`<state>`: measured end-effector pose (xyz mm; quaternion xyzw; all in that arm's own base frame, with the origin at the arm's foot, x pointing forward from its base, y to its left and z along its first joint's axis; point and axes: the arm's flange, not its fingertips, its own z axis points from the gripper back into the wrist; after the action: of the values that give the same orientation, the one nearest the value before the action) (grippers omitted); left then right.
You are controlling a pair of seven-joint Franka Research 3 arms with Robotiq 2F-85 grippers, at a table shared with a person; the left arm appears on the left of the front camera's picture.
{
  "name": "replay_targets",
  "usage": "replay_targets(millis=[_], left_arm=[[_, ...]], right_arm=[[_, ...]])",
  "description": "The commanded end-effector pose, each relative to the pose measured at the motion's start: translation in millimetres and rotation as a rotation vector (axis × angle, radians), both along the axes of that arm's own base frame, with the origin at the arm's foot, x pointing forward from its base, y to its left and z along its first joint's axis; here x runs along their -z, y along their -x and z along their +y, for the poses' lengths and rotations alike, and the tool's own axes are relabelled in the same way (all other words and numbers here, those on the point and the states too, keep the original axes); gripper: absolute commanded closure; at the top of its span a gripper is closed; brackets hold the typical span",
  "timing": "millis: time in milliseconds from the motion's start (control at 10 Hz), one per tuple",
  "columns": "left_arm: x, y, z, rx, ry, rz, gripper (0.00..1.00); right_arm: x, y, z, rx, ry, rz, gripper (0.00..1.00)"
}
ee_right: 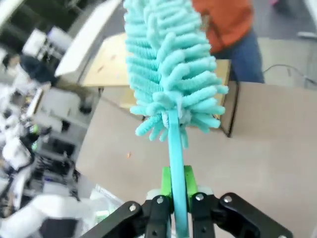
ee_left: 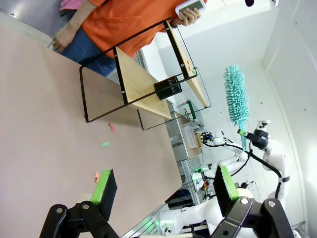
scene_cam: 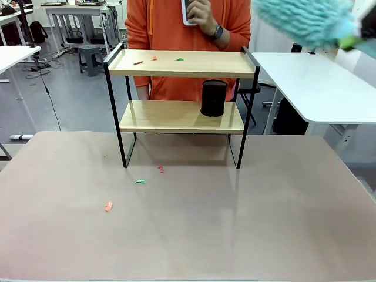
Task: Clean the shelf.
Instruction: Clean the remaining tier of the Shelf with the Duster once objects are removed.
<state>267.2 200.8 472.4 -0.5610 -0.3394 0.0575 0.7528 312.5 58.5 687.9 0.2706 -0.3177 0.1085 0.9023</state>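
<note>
Shelf (scene_cam: 205, 63) top has scraps (scene_cam: 178, 59), so right gripper (ee_right: 174, 183) pinches duster (scene_cam: 299, 23) handle, head up-right of shelf, likely to sweep; left gripper (ee_left: 164, 182) spread, free.

We are looking over a wide brownish desk (scene_cam: 247, 229) into a workshop-like room. A smooth grey floor (scene_cam: 76, 111) is spreading out beyond it. At the far left we are seeing a white table (scene_cam: 14, 56), and farther back more tables on metal legs (scene_cam: 76, 17), with a grey stool (scene_cam: 89, 57) standing before them. A dark cable (scene_cam: 50, 97) is trailing over the floor. At the right a rounded white tabletop (scene_cam: 311, 82) is standing just beyond the desk.
</note>
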Motion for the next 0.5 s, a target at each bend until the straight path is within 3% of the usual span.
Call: replay_targets(millis=[0, 100, 200, 300, 400], left_arm=[[-0.5, 0.1, -2.1, -0.002, 0.007, -0.034, 0.0], [-0.5, 0.1, -2.1, -0.002, 0.007, -0.034, 0.0], [-0.5, 0.1, -2.1, -0.002, 0.007, -0.034, 0.0], [-0.5, 0.1, -2.1, -0.002, 0.007, -0.034, 0.0], [-0.5, 0.1, -2.1, -0.002, 0.007, -0.034, 0.0]], right_arm=[[16.9, -33.6, 16.1, -0.161, 0.094, 0.027, 0.88], [29.9, -30.4, 14.4, -0.157, 0.077, 0.037, 0.88], [6.6, -14.1, 30.8, -0.093, 0.043, 0.022, 0.88], [6.6, -14.1, 30.8, -0.093, 0.043, 0.022, 0.88], [25.3, -29.4, 41.8, -0.15, 0.067, 0.055, 0.88]])
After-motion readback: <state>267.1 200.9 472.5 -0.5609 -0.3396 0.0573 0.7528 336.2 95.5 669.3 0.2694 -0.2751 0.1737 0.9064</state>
